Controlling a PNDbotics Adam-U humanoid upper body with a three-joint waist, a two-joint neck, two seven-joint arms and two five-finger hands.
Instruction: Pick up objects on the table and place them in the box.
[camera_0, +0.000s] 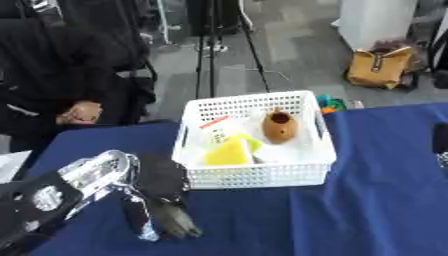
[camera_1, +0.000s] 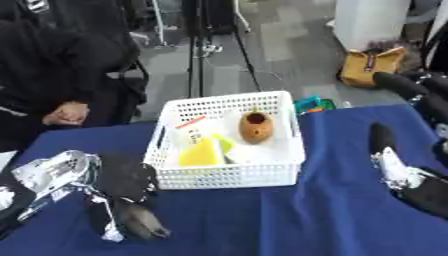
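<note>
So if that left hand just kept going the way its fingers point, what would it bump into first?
Probably just the blue tablecloth. The left hand points its fingers down toward the near table edge, away from the white basket; depth is hard to judge.

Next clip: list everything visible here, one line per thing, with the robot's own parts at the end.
Basket: one, white, perforated plastic, on the table near the middle.
Brown object: one, rounded with a dark opening, inside the basket at the right.
Yellow wedge: one, inside the basket at the front.
White packet: one, with a red strip, inside the basket at the left.
Table: one, covered in blue cloth.
Yellow-brown bag: one, on the floor beyond the table.
Left robot hand: black, fingers pointing down on the cloth left of the basket.
Right robot hand: black and silver, at the right edge, fingers up.
</note>
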